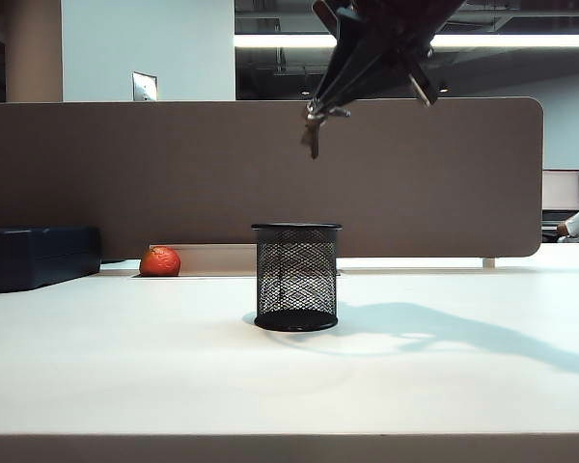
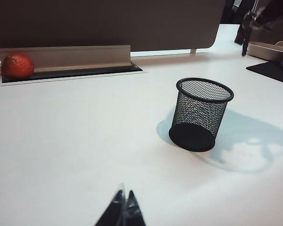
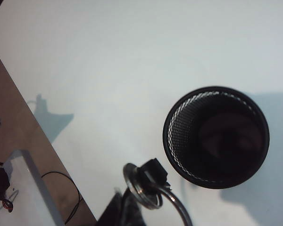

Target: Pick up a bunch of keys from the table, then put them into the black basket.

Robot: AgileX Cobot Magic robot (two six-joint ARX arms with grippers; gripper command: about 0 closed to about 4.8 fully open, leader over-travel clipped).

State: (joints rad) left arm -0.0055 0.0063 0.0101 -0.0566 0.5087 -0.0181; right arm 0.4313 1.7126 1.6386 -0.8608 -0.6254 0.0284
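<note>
Keys point(image 1: 314, 130) dangle from the clenched right end effector point(image 1: 320, 104), high above the black basket's point(image 1: 296, 277) rim on open bench point(image 1: 125, 367); left end effector point(image 2: 122, 207) low, pinched together.

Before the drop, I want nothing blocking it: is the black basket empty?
Empty: the right wrist view looks down into the black basket and shows only its dark base. The bunch of keys hangs above it.

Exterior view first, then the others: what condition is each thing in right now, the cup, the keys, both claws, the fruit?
Black basket: upright on the table, looks empty.
Bunch of keys: dangling in the air, high above the basket.
Right gripper: shut on the keys, raised above the basket.
Left gripper: shut, low over the table, holding nothing.
Orange fruit: resting by the partition, untouched.
</note>
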